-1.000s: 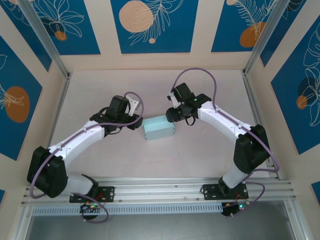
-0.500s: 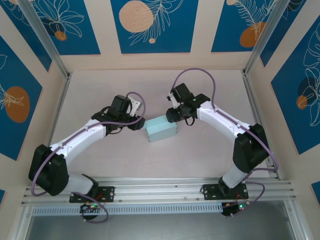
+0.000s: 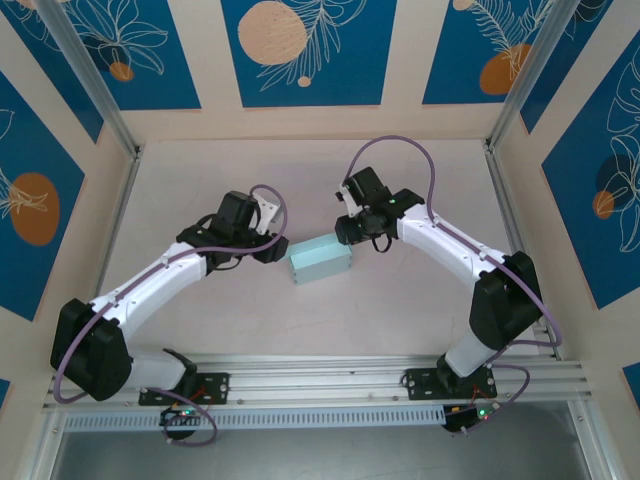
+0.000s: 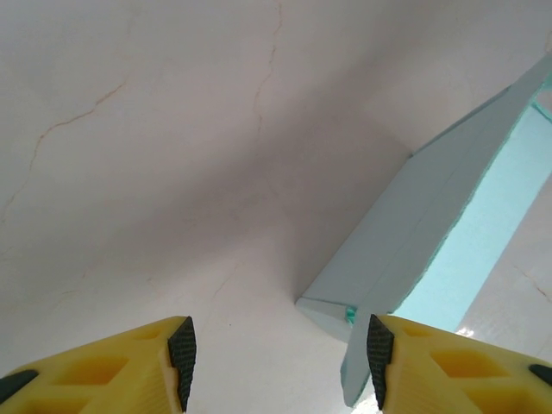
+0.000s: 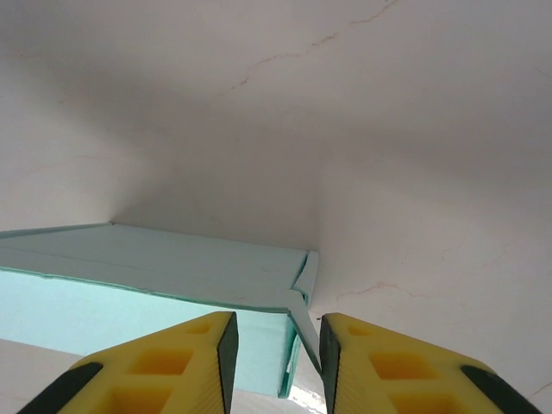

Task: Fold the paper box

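The paper box [image 3: 320, 262] is a small pale light-blue box lying slightly tilted on the table [image 3: 400, 300], between the two arms. My left gripper [image 3: 276, 247] is at its left end. In the left wrist view that gripper [image 4: 278, 362] stands open, and the box's corner [image 4: 414, 233] with a loose flap lies just inside the right fingertip [image 4: 377, 349]. My right gripper [image 3: 343, 232] is at the box's far right corner. In the right wrist view its jaws [image 5: 278, 354] straddle the end wall of the box [image 5: 172, 259], open with a narrow gap. The slanting flap [image 5: 304, 323] rests against the right pad.
Metal frame posts [image 3: 115, 215] [image 3: 505, 200] border the table on the left and right. Walls with blue patterned panels [image 3: 300, 50] stand behind. A slotted rail [image 3: 320, 380] holding both arm bases runs along the near edge.
The box has turned slightly, its right end now further back. My left gripper has opened wider at the left end. My right gripper's jaws have narrowed around the end wall.
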{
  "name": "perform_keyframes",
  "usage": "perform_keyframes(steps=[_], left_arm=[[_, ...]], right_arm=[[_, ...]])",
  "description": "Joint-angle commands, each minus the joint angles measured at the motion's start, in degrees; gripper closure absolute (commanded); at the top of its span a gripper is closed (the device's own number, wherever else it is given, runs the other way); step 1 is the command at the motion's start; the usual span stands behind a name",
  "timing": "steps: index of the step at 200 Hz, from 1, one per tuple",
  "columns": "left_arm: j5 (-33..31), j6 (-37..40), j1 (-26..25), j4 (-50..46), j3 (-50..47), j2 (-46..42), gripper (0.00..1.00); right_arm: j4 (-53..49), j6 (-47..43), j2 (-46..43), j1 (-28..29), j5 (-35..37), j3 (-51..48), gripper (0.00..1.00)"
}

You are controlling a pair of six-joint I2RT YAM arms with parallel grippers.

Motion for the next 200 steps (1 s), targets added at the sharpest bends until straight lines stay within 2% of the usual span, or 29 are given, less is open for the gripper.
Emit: perform_keyframes(steps=[1,50,98,128,147,166,182,200], left_arm=[[4.4,-0.8,-0.8,-0.1,-0.3,-1.6,0.46],[1.4,-1.5,-2.4,-3.4,0.3,-0.1,0.55],[0.3,-1.8,-4.3,-3.3,0.8,2.8,0.67],[-0.7,-1.9,-5.5,-3.2,1.9,4.7,0.81],[-1.9,-2.3,-6.2,-2.9,2.3,5.5,0.93],[-3.1,-3.4,-6.7,-2.1,3.1,5.9,0.95],[-3.8,-4.6,-7.0,-1.3,3.8,6.4,0.90],[-4.6,-5.7,-7.4,-0.4,4.4,7.0,0.90]], right_arm=[[0.2,0.5,-1.5,0.1,0.8,-1.0,0.67],[0.1,1.0,-2.1,0.1,1.6,-1.7,0.68],[0.3,1.6,-2.0,0.3,1.4,-2.1,0.77],[0.7,2.1,-2.2,0.5,1.6,-2.5,0.83],[1.2,2.8,-2.3,0.7,1.7,-3.0,0.91],[2.4,4.1,-2.7,1.4,2.5,-4.0,0.97],[3.3,5.5,-3.2,2.8,4.3,-4.6,0.98],[3.4,7.7,-3.5,4.5,7.9,-4.8,0.98]])
